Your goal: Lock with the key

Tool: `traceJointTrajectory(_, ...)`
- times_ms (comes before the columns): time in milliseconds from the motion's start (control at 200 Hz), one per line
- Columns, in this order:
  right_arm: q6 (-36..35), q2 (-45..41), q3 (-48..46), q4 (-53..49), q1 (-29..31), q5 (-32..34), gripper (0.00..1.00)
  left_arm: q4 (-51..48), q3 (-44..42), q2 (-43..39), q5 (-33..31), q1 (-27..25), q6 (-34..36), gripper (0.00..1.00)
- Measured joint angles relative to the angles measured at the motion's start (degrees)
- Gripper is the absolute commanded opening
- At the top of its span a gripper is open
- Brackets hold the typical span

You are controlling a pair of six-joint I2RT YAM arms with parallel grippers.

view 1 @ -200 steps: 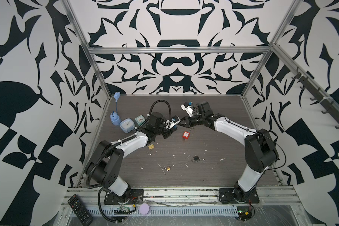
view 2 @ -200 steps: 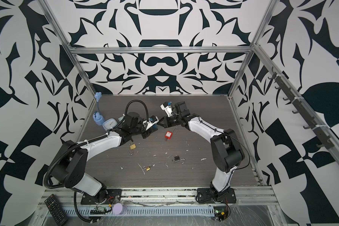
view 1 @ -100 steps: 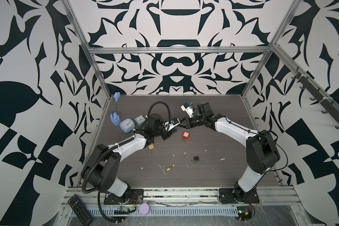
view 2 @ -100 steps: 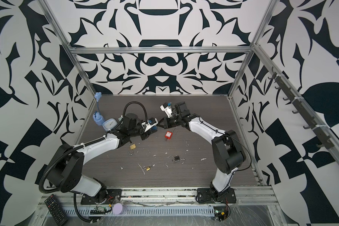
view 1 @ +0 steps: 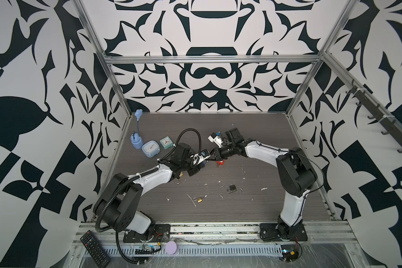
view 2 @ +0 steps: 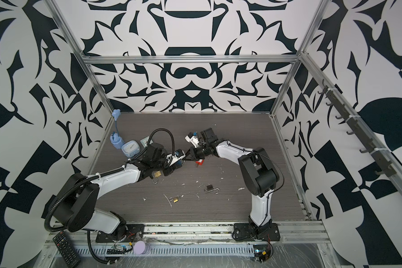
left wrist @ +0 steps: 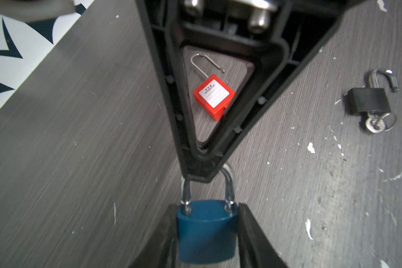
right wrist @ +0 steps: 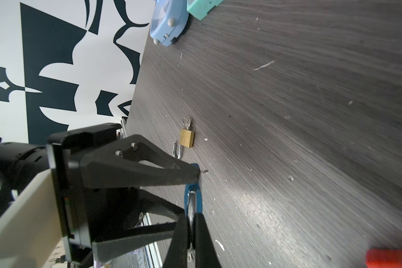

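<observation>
Black fingers (left wrist: 163, 232) of the left gripper (left wrist: 207, 206) are clamped on the flat sides of the blue lock (left wrist: 207, 232). They grip it by the body so the shackle (left wrist: 229, 185) sticks out free toward the other arm. The right gripper (left wrist: 201, 172) has its jaws pressed together on the top of that shackle. In the right wrist view the metal loop shows edge-on between the tips.

Both legs of the shackle look seated in the body, so I'd judge the pinch is there either to push it home or to steady the lock against a twist. One arm acts as the vice and the other does the fine work, which makes sense for something this small.

The key I cannot make out. The keyway end of the blue lock is turned away in the left wrist view, so whether a key sits in it is hidden.

In both top views the two arms meet nose to nose over the middle of the table (view 1: 253, 208), with the lock held between them and, I think, off the wood. Just beyond lies a red lock (left wrist: 214, 96) with its shackle sprung open. A black lock (left wrist: 369, 102) and a brass lock (right wrist: 187, 138) sit farther off, each open with a key in it.
</observation>
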Motion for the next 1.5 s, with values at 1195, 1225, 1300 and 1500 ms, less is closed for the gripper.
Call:
traceJointTrajectory(1195, 3.17, -3.72, -3.1, 0.72, -6.71, 5.27, 0.36, -0.81, 8.02, 6.97, -1.07, -0.39, 6.88, 0.13)
traceJointTrajectory(1225, 3.17, -4.37, -3.26, 0.72, -6.95, 5.7, 0.36, -1.79, 8.74, 7.67, -1.07, -0.39, 7.65, 0.13)
traceJointTrajectory(1300, 3.19, -5.95, -4.0, 0.72, -7.39, 7.02, 0.36, -4.17, 10.16, 9.25, -1.29, -0.39, 9.11, 0.16)
traceJointTrajectory(1500, 3.82, -8.57, -6.8, 0.79, -9.18, 9.62, 0.36, -10.34, 13.38, 13.73, -2.43, -0.39, 11.78, 0.2)
